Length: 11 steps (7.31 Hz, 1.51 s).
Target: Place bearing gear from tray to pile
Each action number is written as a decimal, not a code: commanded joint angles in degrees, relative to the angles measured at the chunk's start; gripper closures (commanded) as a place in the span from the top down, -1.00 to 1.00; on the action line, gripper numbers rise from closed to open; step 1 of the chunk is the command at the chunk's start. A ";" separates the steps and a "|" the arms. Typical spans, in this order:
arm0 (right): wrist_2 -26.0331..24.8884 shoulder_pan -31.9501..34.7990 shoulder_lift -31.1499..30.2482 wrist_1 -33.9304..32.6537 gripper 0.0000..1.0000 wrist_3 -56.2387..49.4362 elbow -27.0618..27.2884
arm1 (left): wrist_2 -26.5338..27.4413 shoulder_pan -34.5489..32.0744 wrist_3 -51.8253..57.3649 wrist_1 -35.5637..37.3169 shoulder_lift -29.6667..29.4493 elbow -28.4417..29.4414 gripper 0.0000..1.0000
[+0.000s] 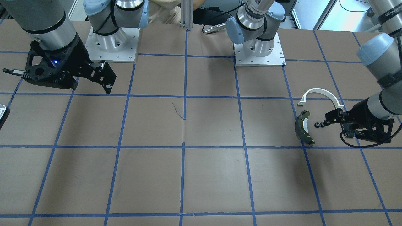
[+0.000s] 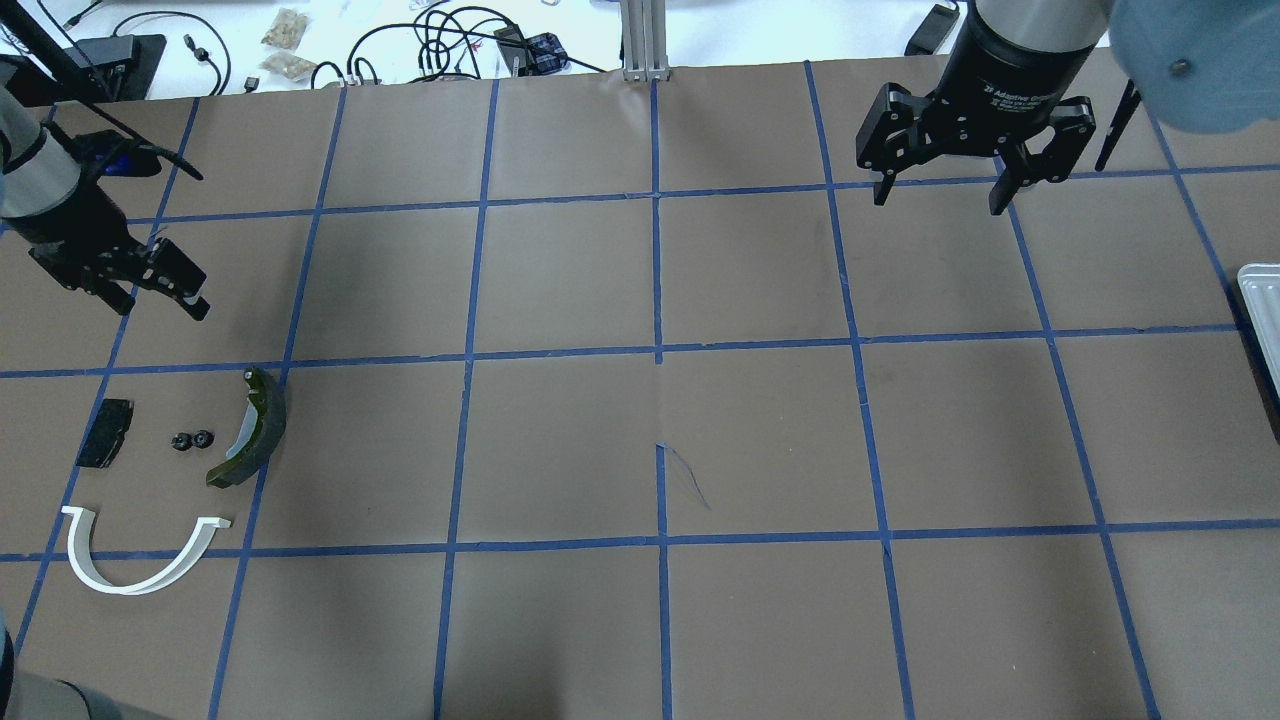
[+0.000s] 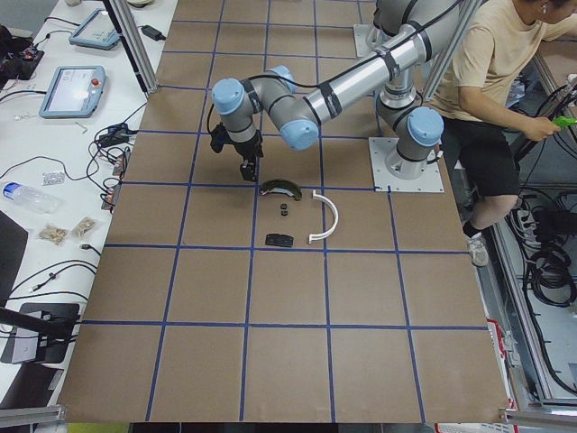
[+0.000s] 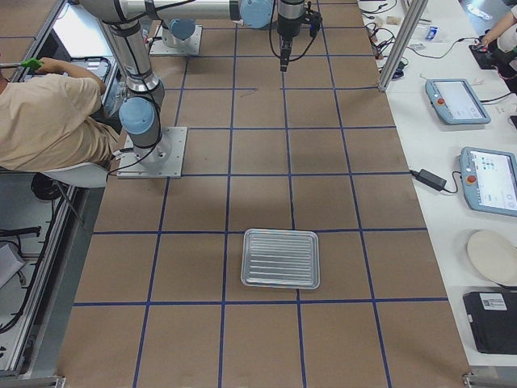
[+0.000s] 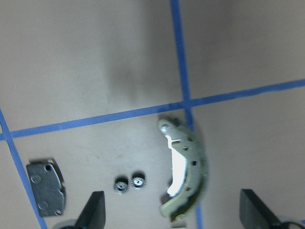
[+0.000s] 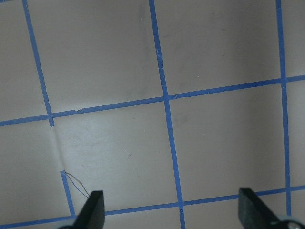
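Two small black bearing gears (image 2: 192,440) lie side by side on the table inside the pile, between the black pad (image 2: 105,432) and the olive-and-black brake shoe (image 2: 255,430). The white arch (image 2: 120,587) lies nearer the robot. The gears also show in the left wrist view (image 5: 128,182). My left gripper (image 2: 185,295) is open and empty, held above the table just beyond the gears. My right gripper (image 2: 940,200) is open and empty, high over the far right of the table. The tray (image 4: 280,259) is a ribbed metal one and holds nothing.
Only a corner of the tray (image 2: 1262,300) shows at the overhead view's right edge. Blue tape lines grid the brown table. The two arm bases (image 1: 111,47) stand at the robot's side. A seated operator (image 3: 491,81) is beside the table.
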 commanded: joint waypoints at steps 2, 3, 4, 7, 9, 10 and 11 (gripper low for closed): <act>0.09 0.00 0.10 -0.24 1.00 -0.01 -0.12 | -0.76 -12.28 -14.46 -2.23 6.04 2.39 1.00; 0.09 0.00 0.10 -0.24 1.00 -0.01 0.05 | -1.20 -15.46 -19.91 -2.23 7.54 2.39 1.00; 0.00 0.00 0.10 -0.24 1.00 -0.01 0.22 | -6.95 -17.58 -23.97 -2.23 8.60 2.04 1.00; -0.70 0.00 -0.25 -0.42 1.00 -0.10 -0.38 | -7.10 -19.61 -23.93 -2.41 11.50 -0.06 1.00; -0.09 0.00 -0.52 -1.64 1.00 -0.19 0.22 | -6.22 -22.07 -24.45 -2.06 12.91 -1.91 1.00; -0.18 0.00 -0.34 -2.00 1.00 -0.10 0.23 | -4.65 -22.69 -23.93 -2.14 13.70 -2.87 1.00; 0.17 0.26 -0.34 -1.65 1.00 0.77 0.23 | -3.50 -22.70 -23.57 -1.45 13.88 -4.01 1.00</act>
